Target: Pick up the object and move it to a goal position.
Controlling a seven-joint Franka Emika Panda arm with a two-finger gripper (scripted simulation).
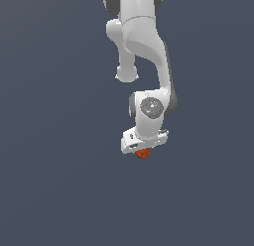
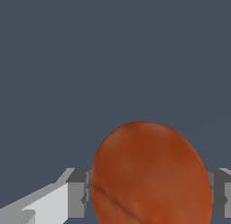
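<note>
In the exterior view, my white arm [image 1: 144, 46] is reaching down from the top of the picture, and my gripper [image 1: 143, 150] is sitting low at the middle. The orange-red ball [image 1: 143, 153] is peeking out just beneath it. In the wrist view, the ball [image 2: 151, 173] is sitting between my 2 grey fingers [image 2: 77, 193], touching both; I am clamping it.
</note>
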